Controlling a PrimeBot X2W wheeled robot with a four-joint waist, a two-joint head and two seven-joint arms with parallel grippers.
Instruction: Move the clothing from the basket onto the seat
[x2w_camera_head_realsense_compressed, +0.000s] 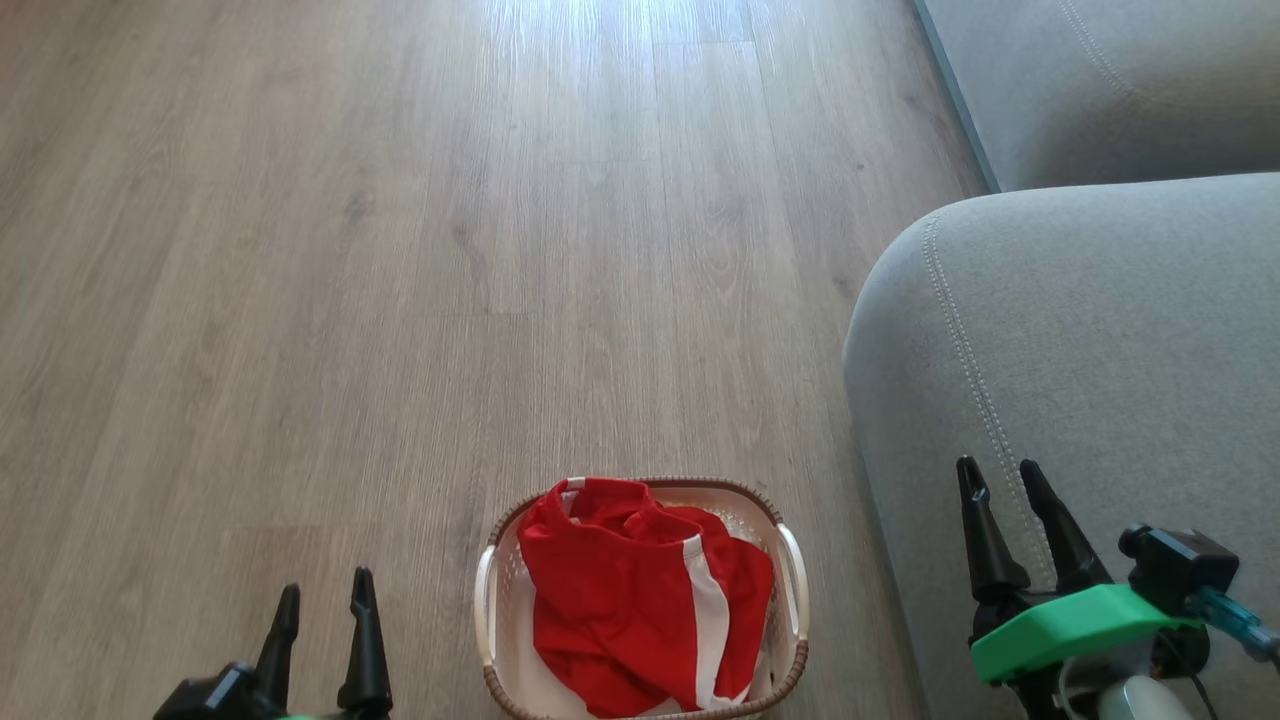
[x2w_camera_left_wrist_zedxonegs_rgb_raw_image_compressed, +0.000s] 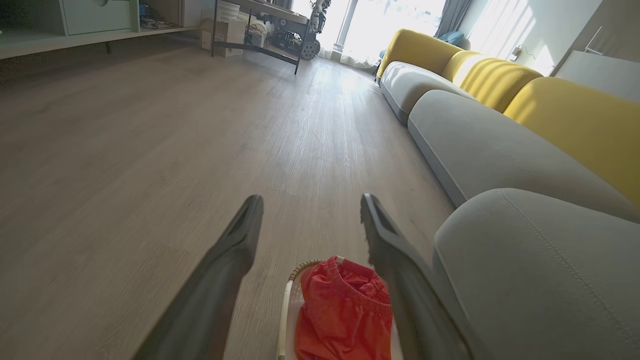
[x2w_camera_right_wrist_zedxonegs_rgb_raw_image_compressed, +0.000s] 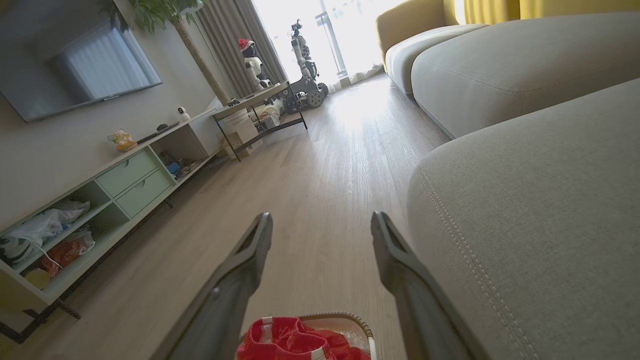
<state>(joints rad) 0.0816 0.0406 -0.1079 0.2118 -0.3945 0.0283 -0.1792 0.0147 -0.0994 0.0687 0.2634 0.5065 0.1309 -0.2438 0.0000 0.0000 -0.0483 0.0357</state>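
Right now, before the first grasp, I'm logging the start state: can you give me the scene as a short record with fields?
clothing: red garments with white stripes, heaped in the basket, no gripper touching them
basket: cream perforated laundry basket with a brown rim, on the wooden floor beside the seat
seat: grey sofa cushion on the right, visible part bare
left gripper: open, empty, left of the basket
right gripper: open, empty, right of the basket, seen against the seat
progress: no garment moved yet

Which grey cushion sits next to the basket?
The near seat, whose rounded corner stands just right of the basket; the other grey cushion lies farther away, past a gap.
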